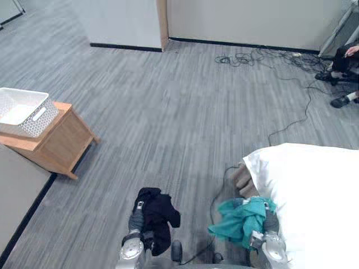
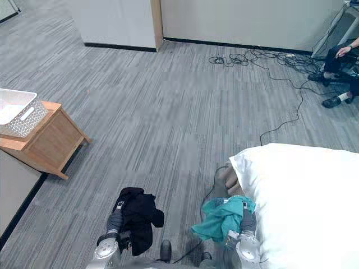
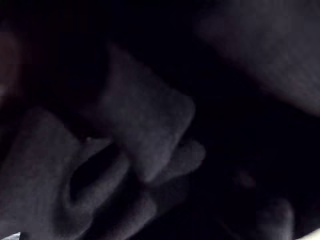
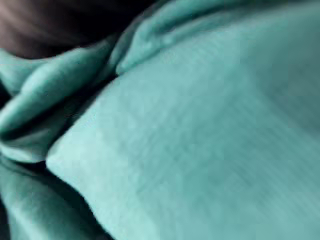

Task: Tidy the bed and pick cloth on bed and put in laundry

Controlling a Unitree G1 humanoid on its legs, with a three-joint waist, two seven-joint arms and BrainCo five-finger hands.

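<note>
A crumpled black fabric garment (image 1: 158,219) is held in the left hand (image 1: 136,217). A bunched teal cloth (image 1: 238,220) is likewise held in the right hand (image 1: 270,221), beside the white-sheeted bed (image 1: 314,190).

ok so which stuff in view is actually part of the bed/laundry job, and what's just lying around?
Job:
black cloth, held in the left hand
teal cloth, held in the right hand
white basket, far left
bed

Just there:
wooden side table under the basket
cables on the floor by the far wall
seated person, far right
</note>
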